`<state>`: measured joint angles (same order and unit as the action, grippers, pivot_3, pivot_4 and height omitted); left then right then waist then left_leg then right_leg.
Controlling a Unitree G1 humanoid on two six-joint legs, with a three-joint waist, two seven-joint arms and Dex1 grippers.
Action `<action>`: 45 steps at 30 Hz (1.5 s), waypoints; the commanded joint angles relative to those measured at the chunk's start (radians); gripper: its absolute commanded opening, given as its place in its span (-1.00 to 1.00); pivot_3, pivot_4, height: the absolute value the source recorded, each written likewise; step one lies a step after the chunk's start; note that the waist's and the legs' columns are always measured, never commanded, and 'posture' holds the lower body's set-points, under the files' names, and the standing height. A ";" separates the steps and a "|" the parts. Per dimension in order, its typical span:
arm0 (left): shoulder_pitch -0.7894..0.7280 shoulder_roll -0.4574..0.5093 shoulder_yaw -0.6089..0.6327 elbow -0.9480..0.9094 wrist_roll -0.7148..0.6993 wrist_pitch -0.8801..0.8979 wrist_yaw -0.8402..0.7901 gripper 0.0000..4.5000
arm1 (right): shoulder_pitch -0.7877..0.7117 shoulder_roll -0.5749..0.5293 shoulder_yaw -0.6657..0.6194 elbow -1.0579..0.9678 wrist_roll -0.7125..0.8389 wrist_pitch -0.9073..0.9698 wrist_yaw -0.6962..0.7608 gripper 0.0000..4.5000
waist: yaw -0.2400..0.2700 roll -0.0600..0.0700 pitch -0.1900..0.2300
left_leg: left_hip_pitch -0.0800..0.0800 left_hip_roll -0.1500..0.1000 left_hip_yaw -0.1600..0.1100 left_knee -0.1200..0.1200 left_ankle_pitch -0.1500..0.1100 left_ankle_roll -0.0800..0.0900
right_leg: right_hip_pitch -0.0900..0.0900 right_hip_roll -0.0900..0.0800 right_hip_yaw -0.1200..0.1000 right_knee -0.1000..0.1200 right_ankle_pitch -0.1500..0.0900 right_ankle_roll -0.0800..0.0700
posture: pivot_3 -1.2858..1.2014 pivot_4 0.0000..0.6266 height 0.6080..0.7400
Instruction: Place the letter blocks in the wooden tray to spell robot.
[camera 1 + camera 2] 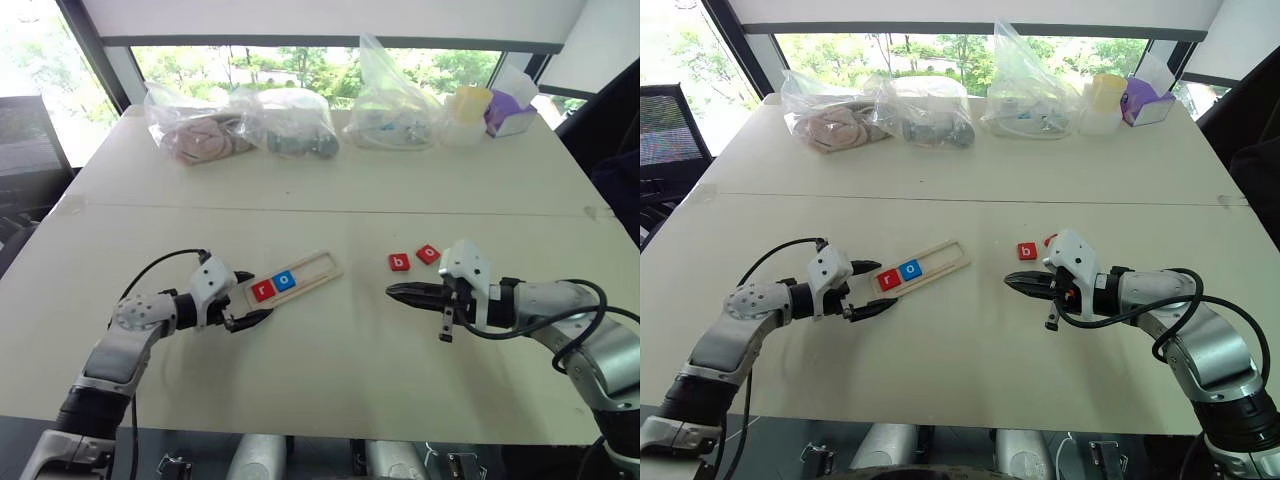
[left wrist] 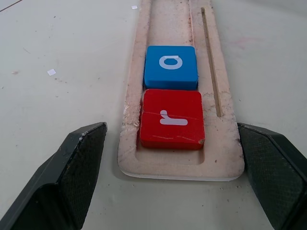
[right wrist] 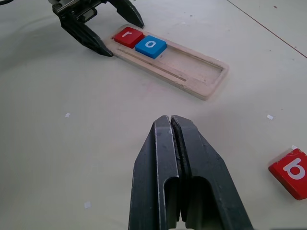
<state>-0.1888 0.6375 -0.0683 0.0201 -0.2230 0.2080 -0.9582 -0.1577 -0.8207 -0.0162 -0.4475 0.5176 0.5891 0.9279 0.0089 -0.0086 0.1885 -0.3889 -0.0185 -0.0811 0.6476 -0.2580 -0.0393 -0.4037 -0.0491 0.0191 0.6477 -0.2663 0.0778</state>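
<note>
Your left end effector (image 1: 243,299) sits lower left of the head view, fingers spread wide and straddling the near end of the wooden tray (image 1: 322,267). It's holding nothing; in the left wrist view both fingers stand just clear of the tray sides. Your right end effector (image 1: 395,291) is lower right of centre, fingers pressed together and empty, pointing toward the tray.

Tray lies diagonally at centre-left on the table (image 1: 330,360). The red r block (image 1: 262,290) and the blue o block (image 1: 285,280) are seated at its near end, touching; the rest of the slot is bare.

The red b block (image 1: 399,262) and a second red block (image 1: 428,254) sit just beyond the right end effector, right of centre. That second one's letter is o. I can't pick out a fifth block from here.

Risks, my read:
- If you close the left fingers off-centre, the tray twists and r/o can shift in the slot.
- If you swing right for b without spreading first, the shut tip shoves b into its neighbour or further up the table.
- b looks rotated, so you could seat it sideways.
- Clutter of bags (image 1: 290,122) at the far edge: pushed blocks could end up there.
</note>
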 commanded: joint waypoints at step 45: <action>-0.199 -0.065 -0.287 0.191 0.118 -0.243 -0.330 0.38 | 0.050 -0.016 -0.063 -0.085 -0.015 -0.012 -0.032 -1.00 | 0.005 0.000 0.000 | -0.001 -0.002 0.000 0.001 0.000 0.000 | 0.001 0.000 0.000 -0.002 0.000 0.001 | 0.03 -0.52 1.00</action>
<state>-0.4104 0.5786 -0.3203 0.1938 -0.1500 -0.0373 -1.2963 -0.1022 -0.8277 -0.0540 -0.4973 0.4951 0.5835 0.8973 0.0134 -0.0082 0.1882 -0.3898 -0.0205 -0.0810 0.6483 -0.2579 -0.0392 -0.4026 -0.0494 0.0187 0.6462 -0.2665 0.0789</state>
